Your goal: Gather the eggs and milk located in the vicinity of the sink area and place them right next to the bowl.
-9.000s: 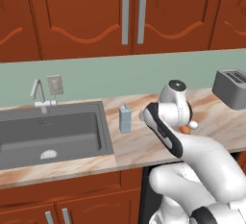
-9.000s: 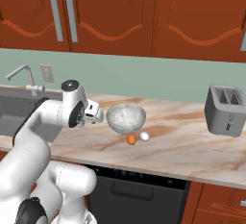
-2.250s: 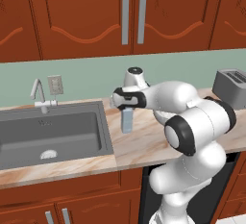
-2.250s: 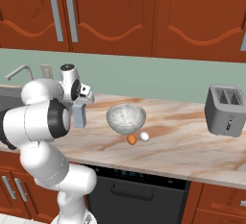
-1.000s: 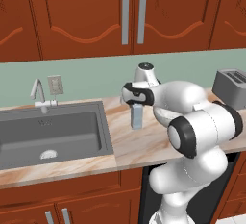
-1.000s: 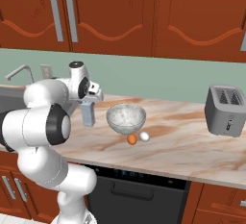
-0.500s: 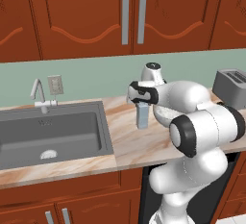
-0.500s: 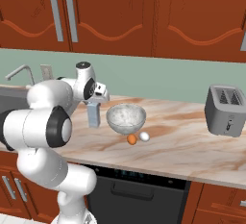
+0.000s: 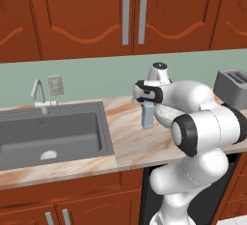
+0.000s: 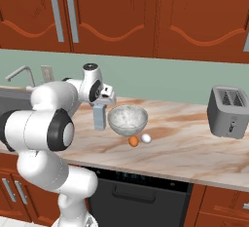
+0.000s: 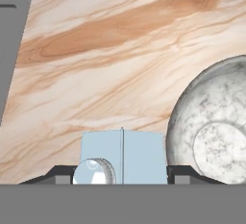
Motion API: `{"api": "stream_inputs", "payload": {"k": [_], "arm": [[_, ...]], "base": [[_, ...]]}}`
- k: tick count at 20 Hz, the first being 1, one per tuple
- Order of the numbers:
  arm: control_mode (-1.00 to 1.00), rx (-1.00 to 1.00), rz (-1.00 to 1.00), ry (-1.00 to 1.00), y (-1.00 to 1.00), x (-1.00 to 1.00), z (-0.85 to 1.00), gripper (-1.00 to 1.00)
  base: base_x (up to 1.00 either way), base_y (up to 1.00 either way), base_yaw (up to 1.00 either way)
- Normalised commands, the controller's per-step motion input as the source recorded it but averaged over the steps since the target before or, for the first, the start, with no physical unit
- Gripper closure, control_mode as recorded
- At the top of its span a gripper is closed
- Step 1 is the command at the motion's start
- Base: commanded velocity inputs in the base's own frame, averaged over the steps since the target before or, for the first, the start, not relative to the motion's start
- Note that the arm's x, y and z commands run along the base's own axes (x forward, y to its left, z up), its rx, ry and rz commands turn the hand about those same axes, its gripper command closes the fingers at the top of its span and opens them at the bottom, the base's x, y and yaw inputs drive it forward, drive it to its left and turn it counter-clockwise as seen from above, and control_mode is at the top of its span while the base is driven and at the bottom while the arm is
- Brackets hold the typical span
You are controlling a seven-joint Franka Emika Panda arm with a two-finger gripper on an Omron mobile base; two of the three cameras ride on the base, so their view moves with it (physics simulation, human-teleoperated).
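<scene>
The pale blue milk carton (image 10: 99,117) hangs upright in my gripper (image 10: 101,105), which is shut on its gabled top. It is just left of the white-grey bowl (image 10: 127,119), low over the counter; whether it touches the counter I cannot tell. In the hand view the milk carton (image 11: 122,155) sits between my fingers (image 11: 60,175), with the bowl (image 11: 216,136) close on the right. An orange-brown egg (image 10: 133,141) and a white egg (image 10: 146,138) lie in front of the bowl. In the left base view the milk carton (image 9: 147,115) is right of the sink (image 9: 48,132).
A grey toaster (image 10: 227,110) stands at the right end of the marbled counter (image 10: 189,143). The chrome faucet (image 9: 38,93) rises behind the sink. Wooden cabinets hang above. My own white arm (image 9: 202,118) hides most of the bowl in the left base view.
My gripper has carried the milk carton to the right along the counter, away from the sink and up beside the bowl. The eggs and bowl have stayed put.
</scene>
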Motion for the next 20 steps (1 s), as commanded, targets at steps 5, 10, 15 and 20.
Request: {"api": "stream_inputs", "payload": {"k": [5,10,15,20], "arm": [[-1.0,0.0,0.0,0.02,-0.1,0.12,0.0,1.0],[-1.0,0.0,0.0,0.03,-0.13,0.07,0.0,1.0],[-1.0,0.0,0.0,0.05,-0.02,0.02,-0.01,1.0],[-1.0,0.0,0.0,0.03,0.0,0.0,-0.14,1.0]], "base": [[0.0,0.0,0.0],[0.0,0.0,0.0],[0.0,0.0,0.0],[0.0,0.0,0.0]]}}
